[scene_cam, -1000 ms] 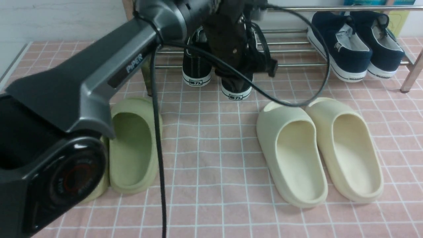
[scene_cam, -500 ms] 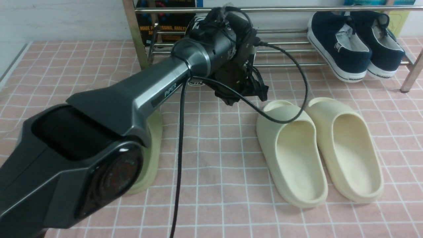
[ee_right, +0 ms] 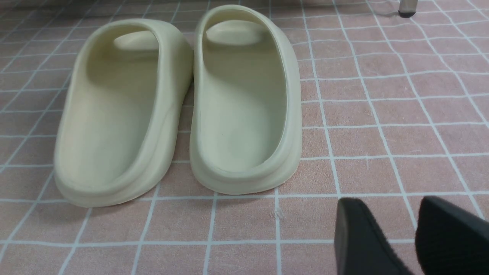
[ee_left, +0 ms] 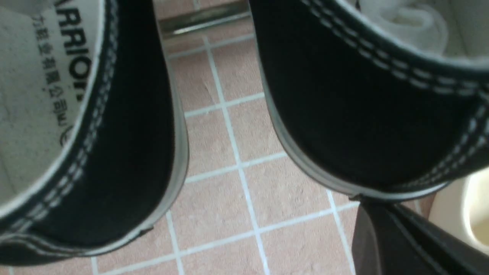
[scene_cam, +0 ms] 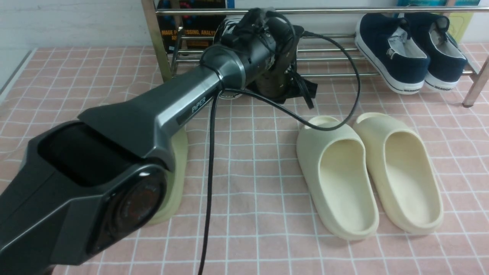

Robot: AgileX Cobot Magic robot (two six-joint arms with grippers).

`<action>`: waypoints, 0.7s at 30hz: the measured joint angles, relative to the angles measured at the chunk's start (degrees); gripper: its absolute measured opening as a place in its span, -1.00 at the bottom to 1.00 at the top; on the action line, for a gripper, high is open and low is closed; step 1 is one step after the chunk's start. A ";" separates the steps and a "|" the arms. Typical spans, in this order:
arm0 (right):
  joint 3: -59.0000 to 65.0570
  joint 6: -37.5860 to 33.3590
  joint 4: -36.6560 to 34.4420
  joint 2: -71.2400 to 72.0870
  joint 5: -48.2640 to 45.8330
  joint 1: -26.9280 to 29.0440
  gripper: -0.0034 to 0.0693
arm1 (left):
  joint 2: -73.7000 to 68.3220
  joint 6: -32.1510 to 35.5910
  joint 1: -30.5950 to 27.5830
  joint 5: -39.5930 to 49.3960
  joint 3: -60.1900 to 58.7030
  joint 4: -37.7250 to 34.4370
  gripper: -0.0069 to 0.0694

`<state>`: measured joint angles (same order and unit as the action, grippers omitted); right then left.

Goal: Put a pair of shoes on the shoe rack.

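- Left wrist view: my left tool point(ee_left: 368, 208) is narrow, its fingers together and gripping neither sneaker. Its tips show right at the heel edge of one black sneaker point(ee_left: 359, 126), the one nearer the cream slippers; whether they press on it I cannot tell.
- The other black sneaker point(ee_left: 133, 152) lies apart from my tool, with a strip of tiled surface point(ee_left: 214, 141) between the pair. A chrome rail of the shoe rack point(ee_left: 206, 17) runs across that gap, and both heels reach out past it.
- Right wrist view: my right tool point(ee_right: 389, 202) stands only a little open, nothing between its fingers, near the cream slippers point(ee_right: 240, 95) and well apart from the sneakers.
- Front view: my left arm point(scene_cam: 187, 107) covers most of the pair at the rack; a patch of black and white and a bit of white sole peek out around it. Both toes are out of sight.
- The green slippers point(scene_cam: 177, 172) are mostly behind my arm too, and the rack's top rail cuts across the dark book point(scene_cam: 187, 28).
- A second ago both heel labels showed in the front view; now my arm hides nearly all of them. The book and the rack's left leg have come into sight, while the navy shoes point(scene_cam: 407, 61) look unmoved.
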<state>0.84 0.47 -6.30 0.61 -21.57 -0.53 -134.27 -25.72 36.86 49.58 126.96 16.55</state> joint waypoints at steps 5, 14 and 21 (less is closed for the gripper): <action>0.00 0.00 0.00 0.00 0.00 0.00 -0.25 | 0.00 -2.70 0.00 -1.78 0.06 1.46 -0.81; 0.00 0.00 0.00 0.00 0.00 0.00 -0.25 | 4.74 0.95 0.00 9.43 0.70 -1.14 -0.79; 0.00 0.00 0.00 0.00 0.00 0.00 -0.25 | 8.74 4.00 0.00 15.33 1.22 4.06 -0.78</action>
<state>0.84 0.47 -6.30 0.61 -21.57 -0.53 -125.53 -21.73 36.86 64.91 128.18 20.61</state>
